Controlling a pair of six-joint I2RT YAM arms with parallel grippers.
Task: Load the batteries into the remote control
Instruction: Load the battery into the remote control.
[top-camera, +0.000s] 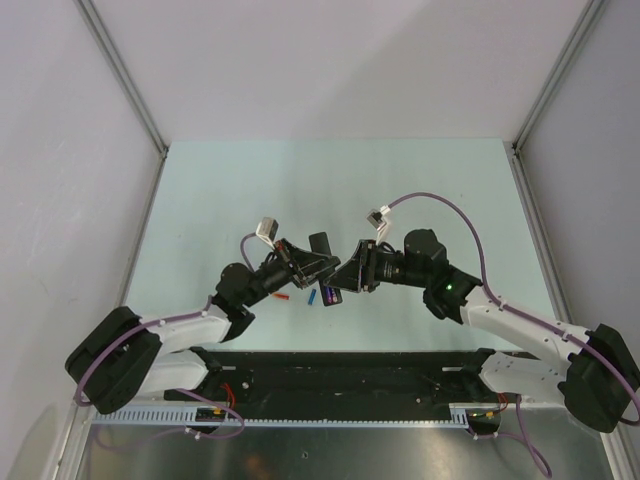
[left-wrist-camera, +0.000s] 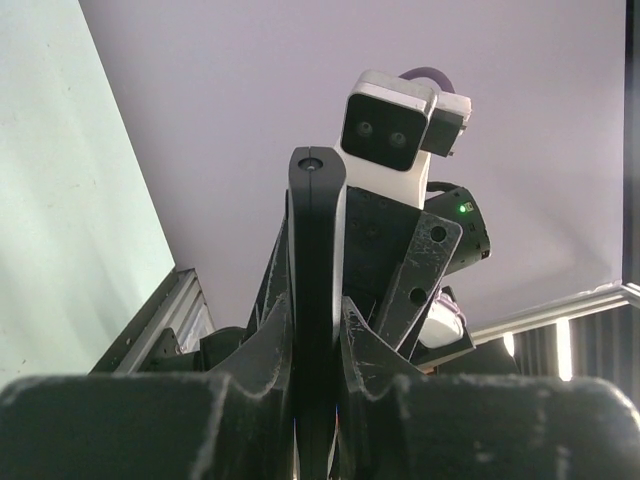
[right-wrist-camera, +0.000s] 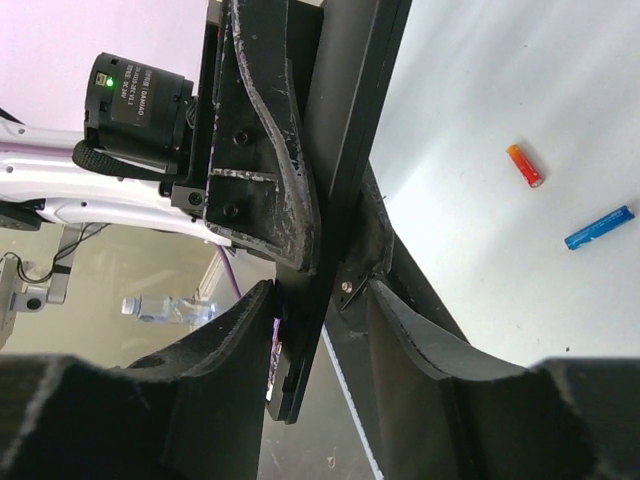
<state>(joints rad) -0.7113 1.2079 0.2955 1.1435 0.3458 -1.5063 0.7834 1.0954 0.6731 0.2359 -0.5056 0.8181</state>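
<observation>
My left gripper (top-camera: 312, 265) is shut on the remote control (top-camera: 322, 245), a slim black bar held roughly level above the table. It shows edge-on between the fingers in the left wrist view (left-wrist-camera: 316, 250). My right gripper (top-camera: 350, 275) straddles the remote's near end (right-wrist-camera: 345, 130). Its jaws are open: the left finger touches the remote and the right finger stands apart. A dark purple-blue battery (right-wrist-camera: 272, 345) sits in the recess at the remote's near end (top-camera: 331, 296). A slim blue cylinder (right-wrist-camera: 598, 228) and a short orange-red one (right-wrist-camera: 524, 165) lie loose on the table (top-camera: 311, 297).
The pale green table (top-camera: 420, 180) has metal frame posts at its back corners and grey walls around it. A black rail (top-camera: 350, 370) runs along the near edge between the arm bases. The orange-red cylinder (top-camera: 281, 296) lies just left of the blue one.
</observation>
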